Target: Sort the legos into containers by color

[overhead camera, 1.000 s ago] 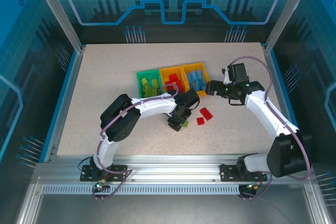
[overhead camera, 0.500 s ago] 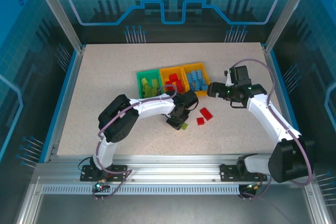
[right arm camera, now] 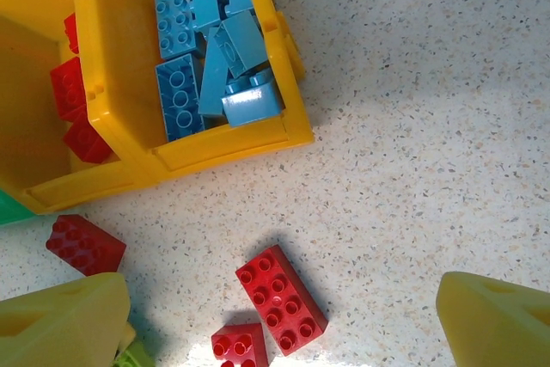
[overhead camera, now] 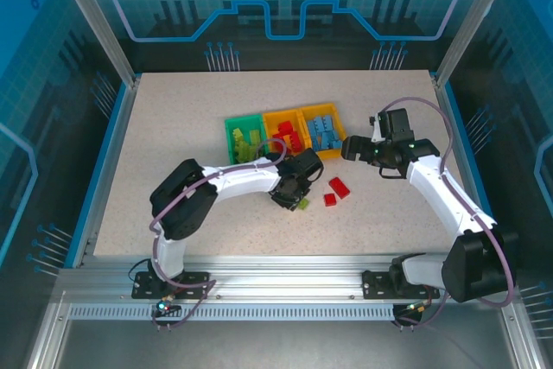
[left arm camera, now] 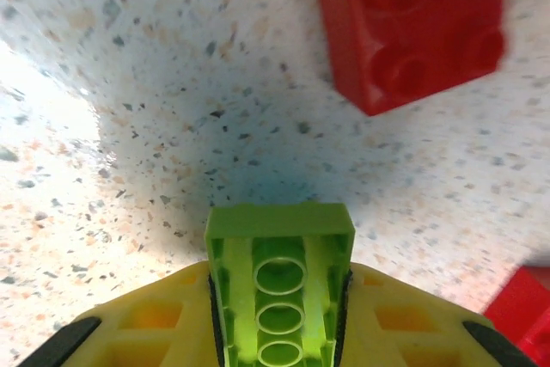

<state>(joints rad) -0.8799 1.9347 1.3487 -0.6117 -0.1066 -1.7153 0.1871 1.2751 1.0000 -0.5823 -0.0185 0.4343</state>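
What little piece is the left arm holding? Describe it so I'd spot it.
Look at the row of three bins mid-table. Just in front of it, the left tool pinches a lime green brick. The loose bricks lying beside it are all red.

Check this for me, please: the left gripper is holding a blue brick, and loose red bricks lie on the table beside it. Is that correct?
Not quite. The brick in the left gripper is lime green, not blue. The left wrist view shows it clamped between the yellow fingers. The rest stands: loose red bricks lie on the table beside it.
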